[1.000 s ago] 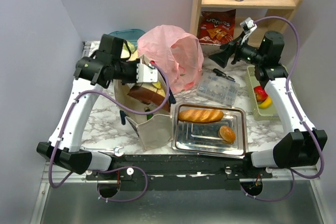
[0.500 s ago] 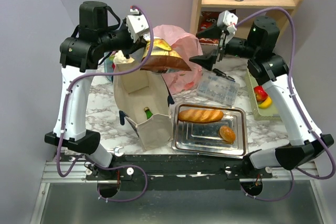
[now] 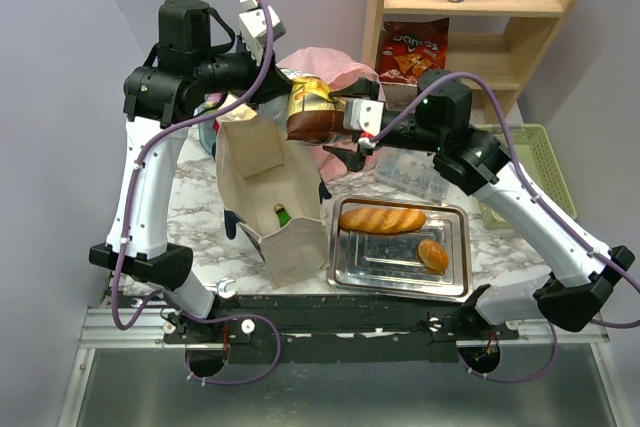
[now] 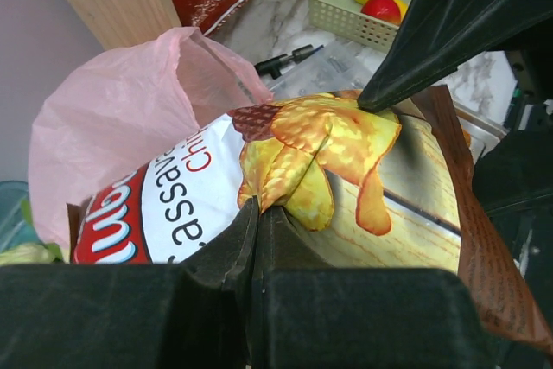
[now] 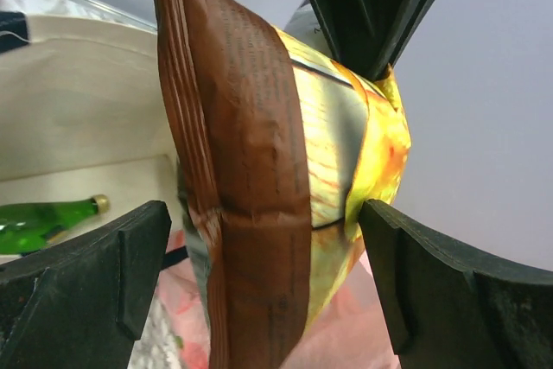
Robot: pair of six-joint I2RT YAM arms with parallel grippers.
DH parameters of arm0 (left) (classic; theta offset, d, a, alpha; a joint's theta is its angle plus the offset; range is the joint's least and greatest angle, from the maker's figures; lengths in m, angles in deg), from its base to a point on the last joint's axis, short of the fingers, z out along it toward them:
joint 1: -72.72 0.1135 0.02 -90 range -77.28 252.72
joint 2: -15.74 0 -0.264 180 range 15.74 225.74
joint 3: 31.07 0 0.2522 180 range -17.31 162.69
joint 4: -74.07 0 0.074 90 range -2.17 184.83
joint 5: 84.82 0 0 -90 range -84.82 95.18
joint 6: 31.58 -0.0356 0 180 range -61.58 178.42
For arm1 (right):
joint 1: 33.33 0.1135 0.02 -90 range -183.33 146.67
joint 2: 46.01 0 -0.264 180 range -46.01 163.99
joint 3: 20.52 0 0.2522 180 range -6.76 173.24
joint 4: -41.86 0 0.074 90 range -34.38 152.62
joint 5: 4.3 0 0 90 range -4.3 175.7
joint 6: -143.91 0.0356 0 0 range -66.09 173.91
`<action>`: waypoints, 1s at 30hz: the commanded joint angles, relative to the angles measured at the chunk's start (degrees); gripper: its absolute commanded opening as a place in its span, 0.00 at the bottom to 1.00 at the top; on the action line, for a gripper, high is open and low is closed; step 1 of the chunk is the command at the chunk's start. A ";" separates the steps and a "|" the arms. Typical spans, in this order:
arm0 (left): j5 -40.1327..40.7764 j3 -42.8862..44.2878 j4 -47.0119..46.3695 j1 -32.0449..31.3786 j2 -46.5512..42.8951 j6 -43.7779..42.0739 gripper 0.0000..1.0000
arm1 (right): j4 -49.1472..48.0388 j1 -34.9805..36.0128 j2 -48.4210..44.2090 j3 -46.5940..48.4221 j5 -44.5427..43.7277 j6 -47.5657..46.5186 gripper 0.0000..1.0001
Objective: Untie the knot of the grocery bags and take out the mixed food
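Spread wide, right gripper straddles the chip bag, not closed on it. Left gripper pinches a fold in the bag's front, upper centre of top view, above the tote. Bag's brown end faces the right claw; right looks placed to take it.

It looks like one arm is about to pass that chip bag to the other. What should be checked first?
1. Left gripper shut on the chip bag: ok, it pinches a fold in the bag's front.
2. Right gripper open: ok, its fingers are spread wide.
3. Chip bag between the right fingers: ok, one finger on each side.
4. Chip bag lifted out of the tote: ok, it hangs above the opening.
5. Tote emptied: not ok, a green bottle lies inside.
6. How firm the left grip is: cannot tell.
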 commanded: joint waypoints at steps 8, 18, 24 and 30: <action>-15.21 -5.37 -6.52 -0.29 -4.41 9.66 0.00 | -17.70 5.13 -4.63 -12.69 -7.85 -6.70 1.00; -14.94 -10.41 -9.80 0.23 -7.24 11.35 0.05 | -24.71 5.22 -7.70 -16.24 -9.31 -4.22 0.34; -10.82 -10.67 -13.52 3.21 -8.14 15.10 0.76 | -23.88 5.18 -11.17 -17.67 -13.84 -0.97 0.09; -6.90 -11.89 -18.47 5.76 -10.33 16.01 0.90 | -11.94 4.89 -15.51 -15.83 -23.21 -1.49 0.03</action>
